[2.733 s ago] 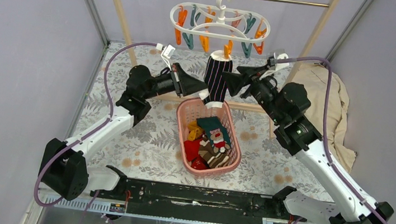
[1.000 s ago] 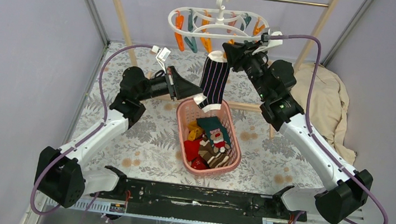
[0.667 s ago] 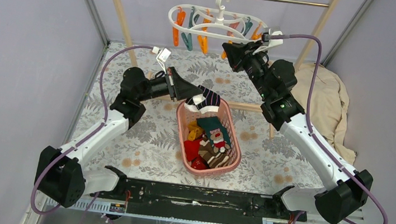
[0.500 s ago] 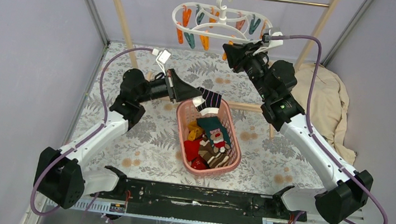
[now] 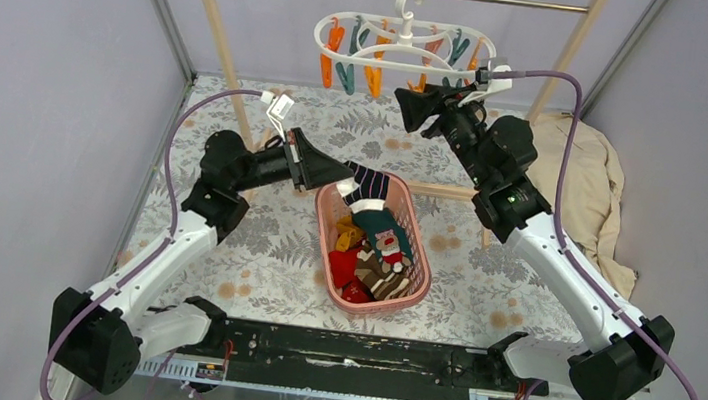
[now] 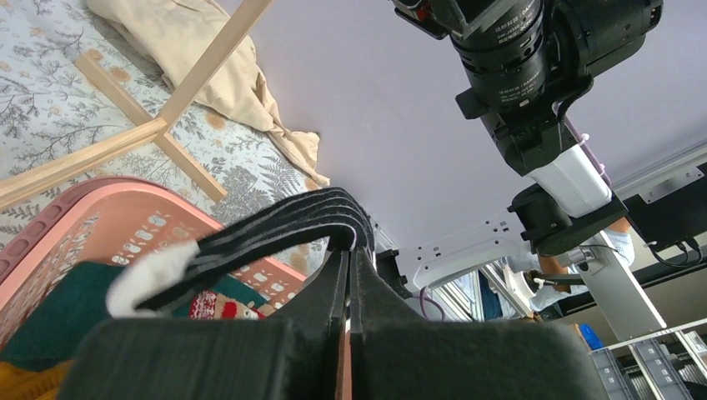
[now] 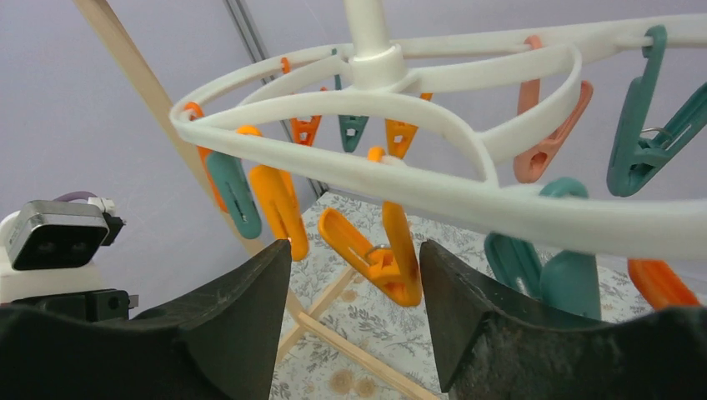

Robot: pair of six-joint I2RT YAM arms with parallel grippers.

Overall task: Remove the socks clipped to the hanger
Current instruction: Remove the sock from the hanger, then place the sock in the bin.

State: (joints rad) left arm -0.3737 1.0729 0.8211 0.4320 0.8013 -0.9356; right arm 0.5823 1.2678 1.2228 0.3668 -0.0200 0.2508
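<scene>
Left gripper (image 5: 341, 172) first: the jaws are pressed together and clamped on the striped sock (image 5: 372, 186). The sock is draped over the fingers (image 6: 350, 275), and its white tip is hung above the far end of the basket (image 5: 370, 308). More socks (image 5: 379, 253) are seen piled inside the basket.

Over to the right gripper (image 5: 409, 106): its jaws are spread apart and nothing is gripped. An orange clip (image 7: 388, 242) is framed between them in the wrist view; whether it is touched cannot be told. The gripper is held just under the hanger (image 5: 406, 37), which is hooked on the rack (image 5: 209, 4) with its clips dangling.
</scene>
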